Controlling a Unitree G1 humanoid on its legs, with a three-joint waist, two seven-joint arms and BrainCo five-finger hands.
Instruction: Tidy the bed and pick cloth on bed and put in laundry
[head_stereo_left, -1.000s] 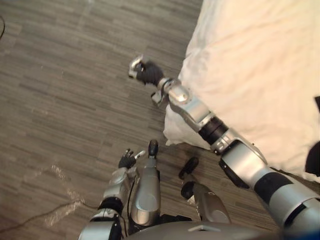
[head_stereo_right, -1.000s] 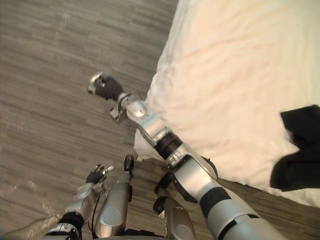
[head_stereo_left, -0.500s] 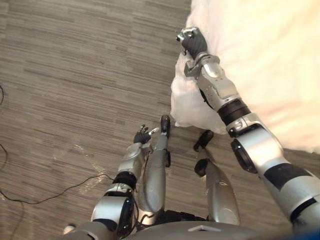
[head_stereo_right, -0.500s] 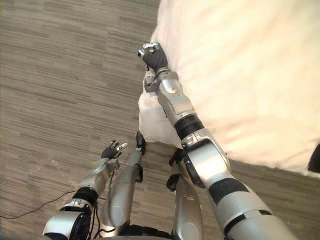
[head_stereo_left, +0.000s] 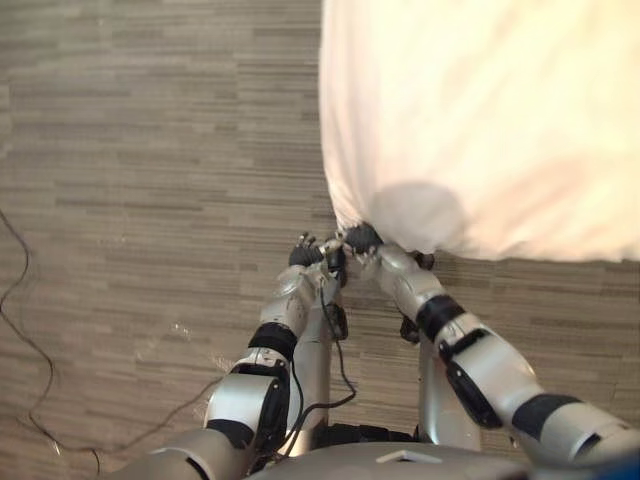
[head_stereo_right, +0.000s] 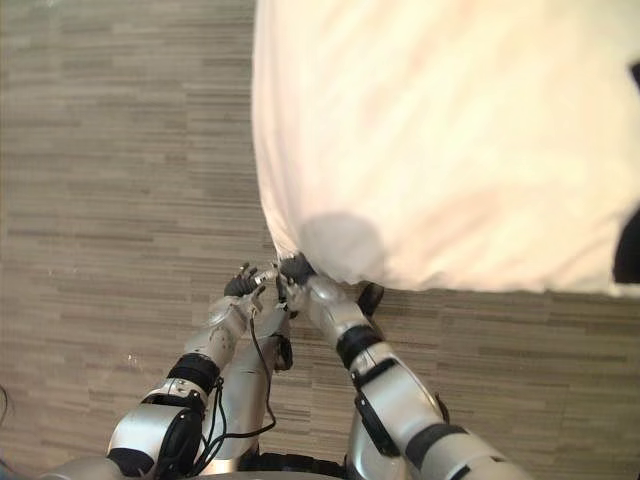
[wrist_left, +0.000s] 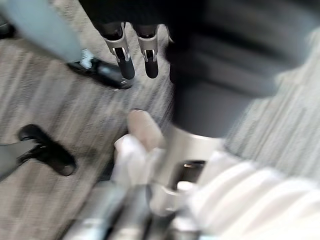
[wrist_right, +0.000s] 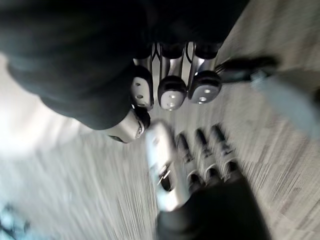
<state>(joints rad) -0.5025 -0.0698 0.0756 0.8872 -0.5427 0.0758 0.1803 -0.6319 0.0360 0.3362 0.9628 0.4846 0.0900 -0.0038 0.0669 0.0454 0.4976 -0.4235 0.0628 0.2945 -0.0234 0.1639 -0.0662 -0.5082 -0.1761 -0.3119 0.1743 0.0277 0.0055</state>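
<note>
Tidying step in hand: left hand (head_stereo_left: 304, 252), fingers relaxed and empty, and right hand (head_stereo_left: 360, 238), apparently curled on the cover though blur limits certainty, sit at the hanging corner of the white cover (head_stereo_left: 400, 215), which next needs straightening; the dark cloth (head_stereo_right: 628, 250) lies on top, well apart.

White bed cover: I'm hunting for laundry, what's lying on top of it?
A dark cloth lies on the white bed cover at the robot's far right, cut off by the picture; the rest seen is bare. Anything beneath the cover is hidden.
</note>
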